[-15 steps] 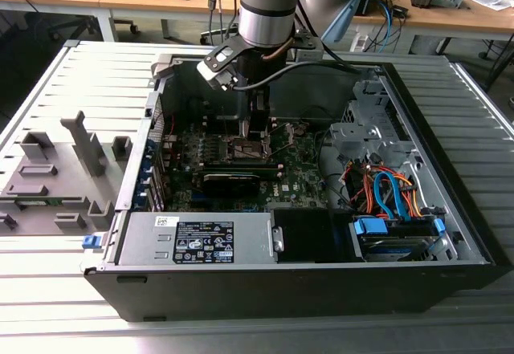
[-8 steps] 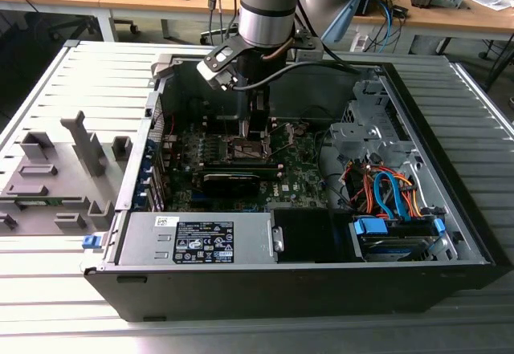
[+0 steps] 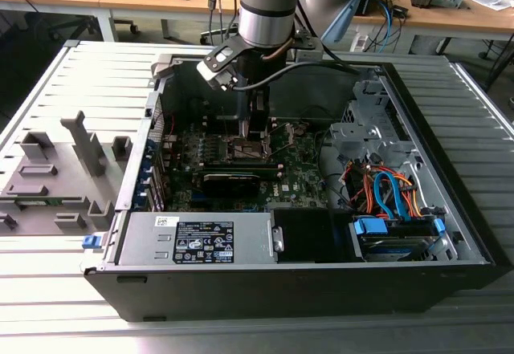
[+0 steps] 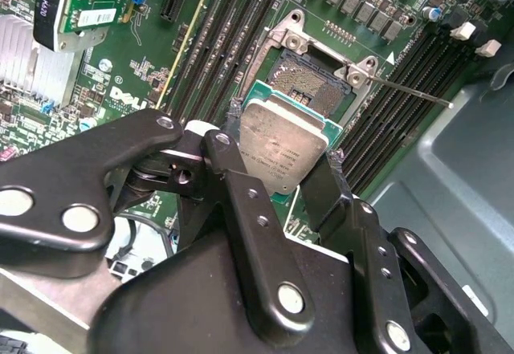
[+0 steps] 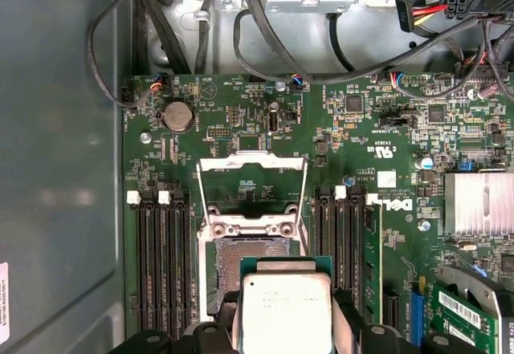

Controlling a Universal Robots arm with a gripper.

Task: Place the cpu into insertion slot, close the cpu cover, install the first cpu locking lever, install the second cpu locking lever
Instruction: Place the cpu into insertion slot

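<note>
1. Your bench (image 3: 48, 73) is a slatted grey surface, and it carries the computer case and a grey parts holder.
2. The computer case (image 3: 241, 290) lies on its side on the bench with the side panel off, so you look straight into it.
3. The arm (image 3: 269, 9) comes down from above into the case, towards the far side in the exterior view.
4. The green main board (image 5: 241, 121) covers the floor of the case beneath the arm.
5. The tool (image 4: 283, 141) hangs low over the board. Its two black fingers (image 4: 233, 129) are drawn in against opposite edges of the chip and hold it.
6. The cover (image 5: 253, 161), a dull silver frame with a big window, stands swung up away from the socket.
7. The socket (image 4: 309, 77) lies bare, with its dark contact field showing, between rows of long black memory slots (image 5: 161, 250).
8. The chip (image 4: 285, 149) sits between the fingers, silvery face up, overlapping the socket's near edge in both wrist views. You cannot tell whether it touches the socket.
9. A thin metal rod (image 4: 409, 93) sticks out sideways just beside the socket's corner.
</note>
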